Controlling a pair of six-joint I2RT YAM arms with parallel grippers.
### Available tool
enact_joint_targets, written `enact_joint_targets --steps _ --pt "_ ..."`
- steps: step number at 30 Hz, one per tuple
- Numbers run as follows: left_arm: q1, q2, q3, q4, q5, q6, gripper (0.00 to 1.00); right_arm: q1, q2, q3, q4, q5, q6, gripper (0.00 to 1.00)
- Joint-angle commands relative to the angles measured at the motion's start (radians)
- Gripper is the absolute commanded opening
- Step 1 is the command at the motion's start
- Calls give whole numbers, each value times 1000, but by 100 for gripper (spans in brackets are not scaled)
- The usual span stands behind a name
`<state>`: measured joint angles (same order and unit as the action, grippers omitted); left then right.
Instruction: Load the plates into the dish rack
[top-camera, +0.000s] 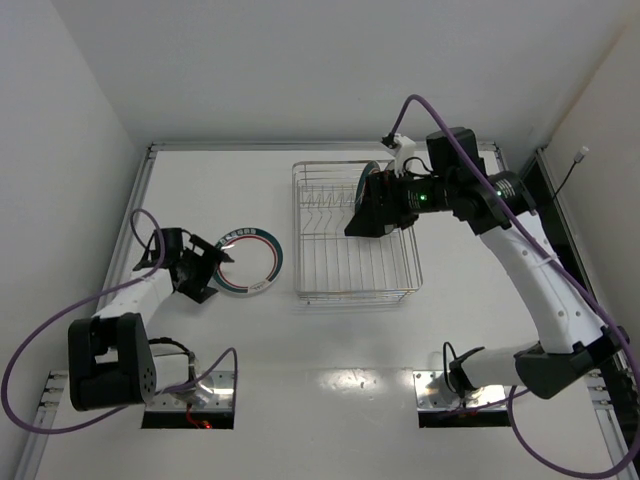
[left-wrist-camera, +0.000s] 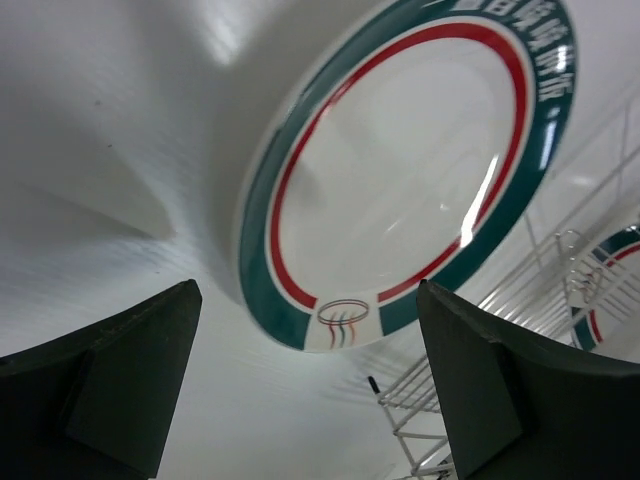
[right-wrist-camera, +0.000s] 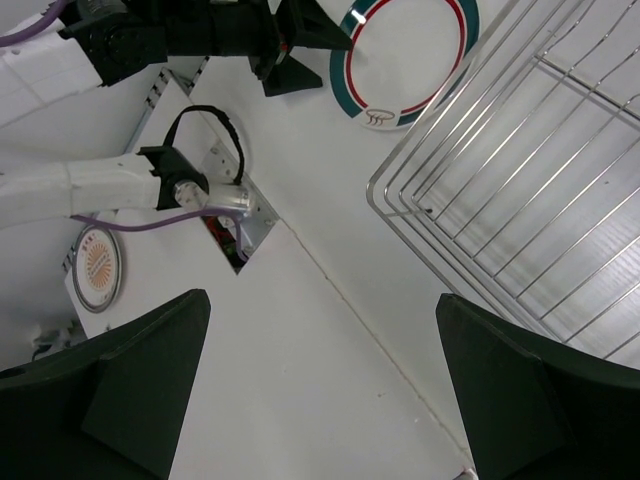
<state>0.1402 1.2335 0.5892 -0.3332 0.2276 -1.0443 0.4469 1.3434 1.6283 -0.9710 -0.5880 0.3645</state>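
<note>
One white plate with a teal-and-red rim (top-camera: 250, 262) lies flat on the table left of the dish rack (top-camera: 330, 270). It fills the left wrist view (left-wrist-camera: 400, 170) and shows in the right wrist view (right-wrist-camera: 405, 55). My left gripper (top-camera: 212, 272) is open and empty, at the plate's left edge with its fingers (left-wrist-camera: 130, 380) on either side of the rim. A second teal-and-red plate (top-camera: 363, 182) stands upright in the rack's tines, also seen in the left wrist view (left-wrist-camera: 612, 300). My right gripper (top-camera: 362, 212) hovers over the rack, open and empty (right-wrist-camera: 325, 400). The grey and small teal plates are out of view.
The rack's wire rim (right-wrist-camera: 480, 170) sits under the right gripper, and its corner (left-wrist-camera: 470, 390) is near the left gripper. White walls enclose the table on the left, back and right. Arm bases and purple cables (top-camera: 190, 385) line the near edge.
</note>
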Motion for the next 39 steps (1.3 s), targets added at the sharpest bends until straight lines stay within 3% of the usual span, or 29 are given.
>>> enact_joint_targets --steps 1,4,7,11,16,20,21,28,33,39 --pt "7 1 -17 3 -28 35 87 -11 14 38 14 -26 -21 94" --pt "7 14 -26 23 -37 35 85 -11 14 38 23 -26 -21 94" --pt "7 58 -74 147 5 12 82 -11 14 38 23 -26 -21 94" --pt "7 135 -109 284 94 -23 71 -11 25 38 3 -16 -30 94" --pt "7 213 -100 338 118 -23 61 -20 34 62 -18 -16 -39 94" --pt "16 245 -60 359 139 -14 45 -30 52 71 -18 -16 -39 94" --pt "16 257 -49 359 148 -4 37 -30 53 71 -18 -16 -39 94" --pt "25 233 66 312 138 -36 3 -39 62 81 -28 -16 -39 94" --pt "36 140 216 266 127 -114 0 -48 62 71 -17 -48 -29 94" --pt "36 81 422 102 104 -114 0 -57 83 53 31 -91 1 94"
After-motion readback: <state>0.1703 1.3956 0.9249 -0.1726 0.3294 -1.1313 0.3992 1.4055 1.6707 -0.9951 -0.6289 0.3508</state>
